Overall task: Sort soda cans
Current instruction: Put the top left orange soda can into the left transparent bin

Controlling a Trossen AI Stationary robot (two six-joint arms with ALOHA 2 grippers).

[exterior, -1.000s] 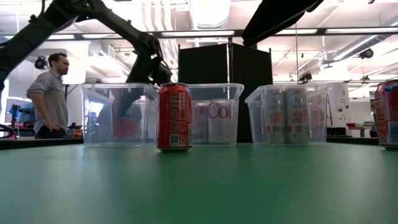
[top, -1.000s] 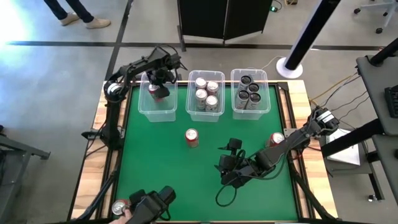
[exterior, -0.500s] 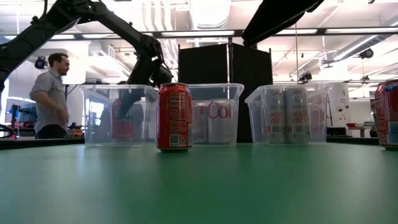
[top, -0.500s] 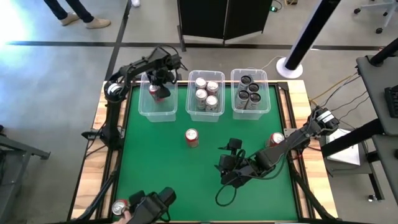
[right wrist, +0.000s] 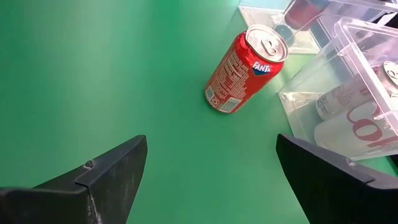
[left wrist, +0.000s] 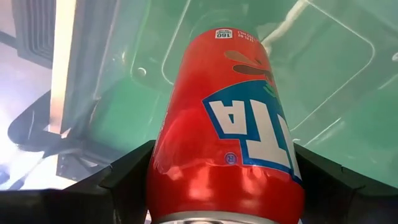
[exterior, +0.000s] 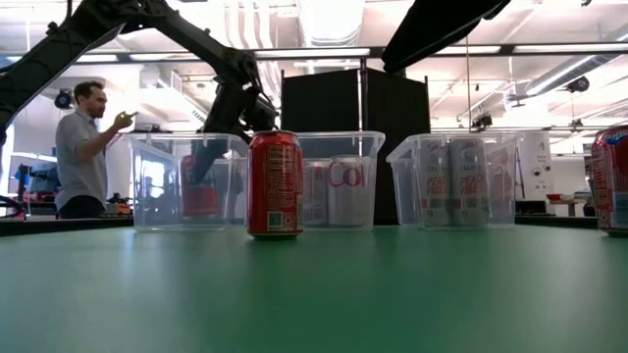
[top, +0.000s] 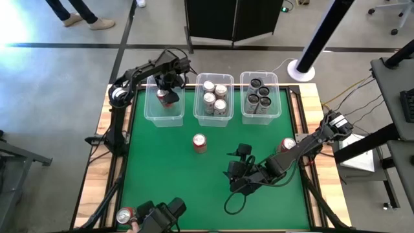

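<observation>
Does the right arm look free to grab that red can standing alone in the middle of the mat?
Probably yes. The right gripper has its jaws open toward the red can, with only bare green mat between them. The bins sit behind the can, not in the way.

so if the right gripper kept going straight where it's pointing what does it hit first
Most likely the red can standing alone on the green mat; the right gripper is open and aimed roughly at it. Depth is hard to judge, and the clear bins lie just beyond.
</observation>
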